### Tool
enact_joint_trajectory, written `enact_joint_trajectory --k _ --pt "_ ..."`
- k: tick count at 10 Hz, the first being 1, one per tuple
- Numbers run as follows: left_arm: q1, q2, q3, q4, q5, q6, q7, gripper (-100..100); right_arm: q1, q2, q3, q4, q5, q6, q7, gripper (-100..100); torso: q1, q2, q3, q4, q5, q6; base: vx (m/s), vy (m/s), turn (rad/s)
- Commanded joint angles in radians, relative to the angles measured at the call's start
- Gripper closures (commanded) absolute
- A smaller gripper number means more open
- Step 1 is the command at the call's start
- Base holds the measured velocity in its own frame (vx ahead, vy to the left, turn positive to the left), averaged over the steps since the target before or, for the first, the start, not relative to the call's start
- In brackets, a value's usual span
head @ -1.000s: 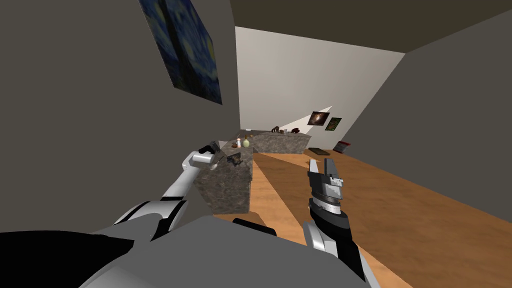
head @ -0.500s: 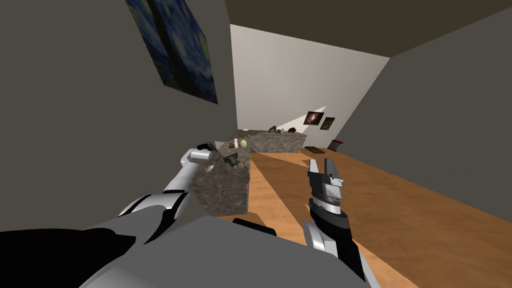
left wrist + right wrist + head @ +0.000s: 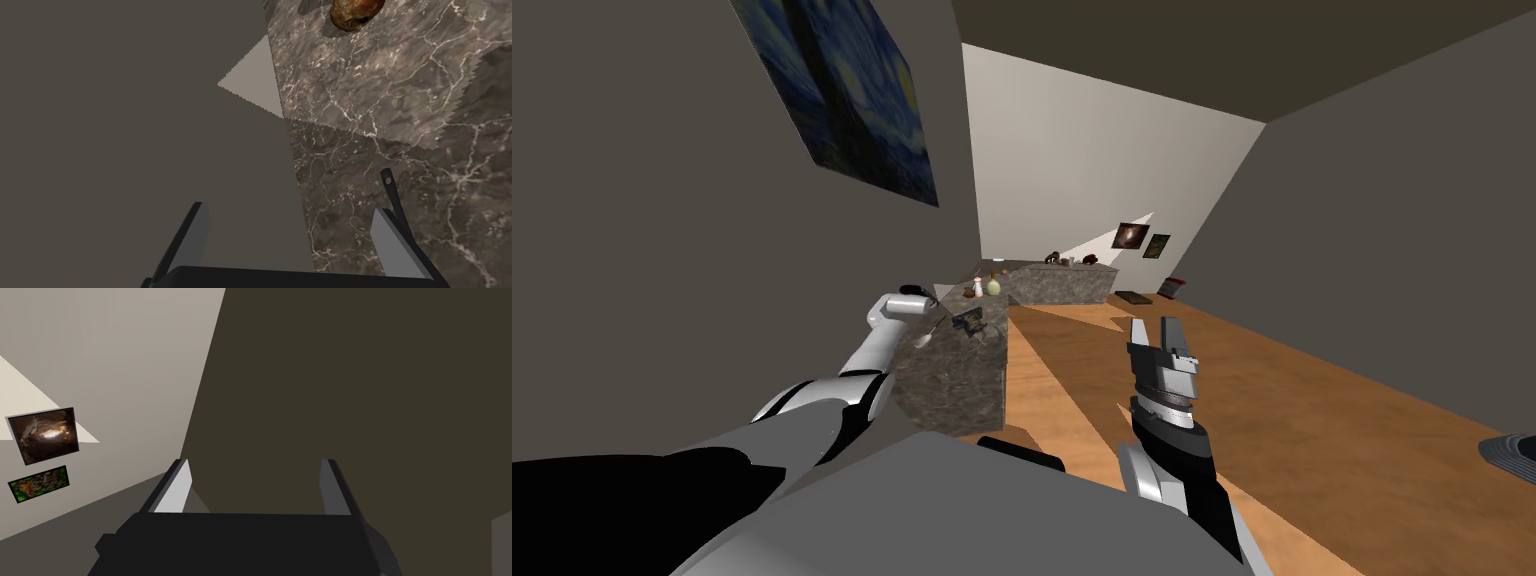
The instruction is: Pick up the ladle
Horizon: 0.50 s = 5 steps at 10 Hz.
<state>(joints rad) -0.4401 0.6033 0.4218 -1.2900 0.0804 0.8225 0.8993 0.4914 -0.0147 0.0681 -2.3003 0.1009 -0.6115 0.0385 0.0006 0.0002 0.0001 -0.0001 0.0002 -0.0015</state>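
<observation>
The ladle (image 3: 925,336) lies on the near end of a dark marble counter (image 3: 962,365), its pale bowl toward me and its thin dark handle pointing away. In the left wrist view the ladle's handle end (image 3: 389,186), with a small hole, lies on the marble just beyond my left gripper's (image 3: 295,220) outer finger (image 3: 395,242). That gripper (image 3: 920,294) is open, half over the counter's wall-side edge, with nothing between its fingers. My right gripper (image 3: 1158,332) is raised over the wooden floor, open and holding nothing, as its own view (image 3: 252,484) also shows.
A grey wall (image 3: 692,250) with a blue painting (image 3: 842,95) runs close along the counter's left side. A small dark object (image 3: 973,321) sits beside the ladle; a brown lump (image 3: 356,11), a bottle and a green round thing (image 3: 993,287) stand farther along. Wooden floor (image 3: 1292,400) opens to the right.
The whole head view has drifted left, so I have moved. My left hand stays at the counter's near end by the ladle. The right arm is unchanged.
</observation>
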Motion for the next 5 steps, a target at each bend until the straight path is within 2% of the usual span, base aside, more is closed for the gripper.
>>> enact_joint_trajectory --k 1,2,3,4,5 --pt "-0.042 0.015 0.032 0.05 -0.007 0.05 0.036 -100 0.0 0.0 0.0 0.0 0.0 0.0 0.0 0 0.0 0.0 0.0 0.0 0.0 0.0 0.019 0.002 -0.101" --pt "-0.042 0.015 0.032 0.075 -0.007 0.052 0.036 -100 0.0 0.0 0.0 0.0 0.0 0.0 0.0 0 0.0 0.0 0.0 0.0 0.0 0.0 0.016 0.006 -0.061" --pt "-0.068 0.024 0.06 0.104 -0.014 0.094 0.066 -100 0.0 0.0 0.0 0.0 0.0 0.0 0.0 0 0.0 0.0 0.0 0.0 0.0 0.0 0.022 0.004 -0.096" --pt "-0.068 0.024 0.06 0.126 -0.014 0.094 0.066 -100 0.0 0.0 0.0 0.0 0.0 0.0 0.0 0 0.0 0.0 0.0 0.0 0.0 0.0 0.021 0.011 -0.047" --pt "-0.092 0.032 0.089 0.174 -0.02 0.134 0.095 -100 0.0 0.0 0.0 0.0 0.0 0.0 0.0 0 0.001 0.0 0.0 0.0 0.0 0.0 0.023 0.012 -0.085"
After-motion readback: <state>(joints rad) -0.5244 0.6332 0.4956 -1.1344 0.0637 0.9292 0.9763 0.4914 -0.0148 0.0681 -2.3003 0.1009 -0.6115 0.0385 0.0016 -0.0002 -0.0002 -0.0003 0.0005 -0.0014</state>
